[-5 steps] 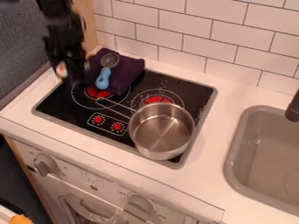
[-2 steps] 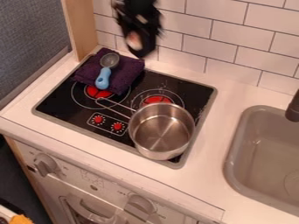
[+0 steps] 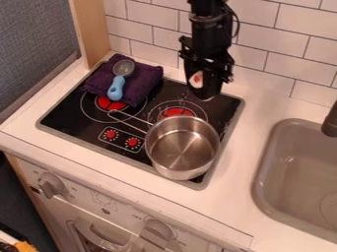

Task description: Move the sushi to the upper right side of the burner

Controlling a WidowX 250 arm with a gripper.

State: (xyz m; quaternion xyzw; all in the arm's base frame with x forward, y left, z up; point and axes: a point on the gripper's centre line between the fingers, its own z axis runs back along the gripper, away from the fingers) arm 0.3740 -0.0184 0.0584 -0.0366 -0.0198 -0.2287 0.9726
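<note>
Black fingers [image 3: 212, 87], clamped on the sushi [image 3: 197, 79], have swung from 10 o'clock to above the cooktop's [image 3: 66, 118] 2 o'clock region. We judge the carry nearly complete: lowering and release remain, beyond the steel pot [image 3: 181, 150] at 4 o'clock.

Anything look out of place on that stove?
A purple cloth lies on the back left of the cooktop with a blue-handled spoon on it, an odd spot for fabric. The pot sits forward of a burner.

The black arm [image 3: 210, 20] hangs in from the top edge, its end effector [image 3: 203, 92] pointing down and clasped.
</note>
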